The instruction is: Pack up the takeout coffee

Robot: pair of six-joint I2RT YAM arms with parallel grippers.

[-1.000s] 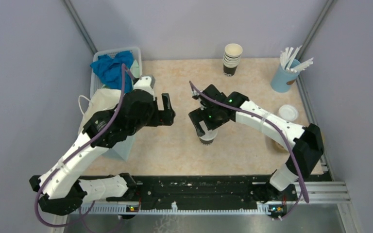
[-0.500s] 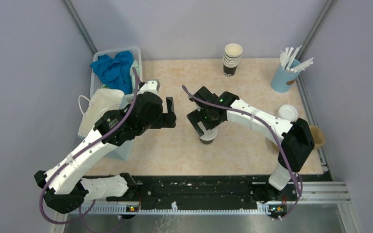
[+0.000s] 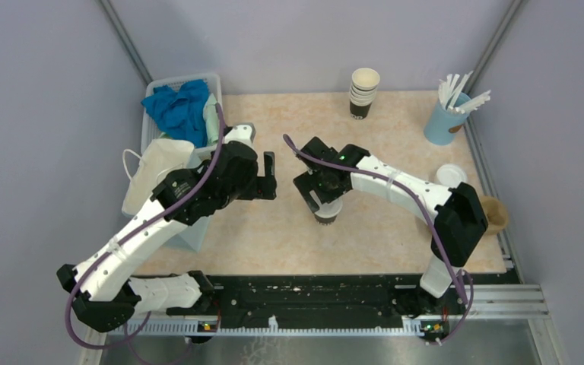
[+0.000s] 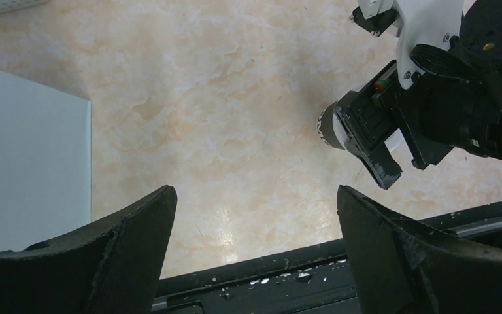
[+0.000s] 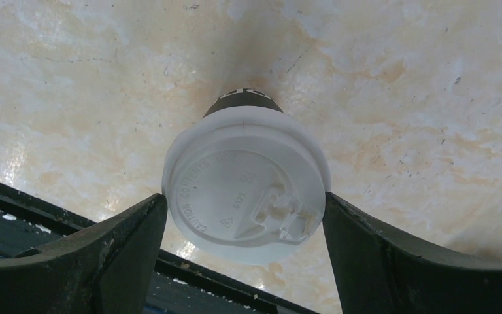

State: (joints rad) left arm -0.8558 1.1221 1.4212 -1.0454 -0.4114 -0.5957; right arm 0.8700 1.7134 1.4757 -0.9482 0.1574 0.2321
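My left arm (image 3: 133,236) reaches forward over the table, its left gripper (image 4: 255,196) spread wide and holding nothing. My right arm (image 3: 403,188) bends inward and points down, the right gripper (image 5: 245,199) with both fingers (image 5: 131,242) touching the takeout coffee (image 5: 235,176) lid.

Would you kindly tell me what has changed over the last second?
The right gripper shifted slightly left over the takeout coffee, fingers closing toward its lid; grip unclear. The left gripper, open, edged toward the centre. Coffee, cup stack and bag stayed put.

Lab test cell: grey partition walls (image 3: 38,114), aluminium rail (image 3: 521,298).
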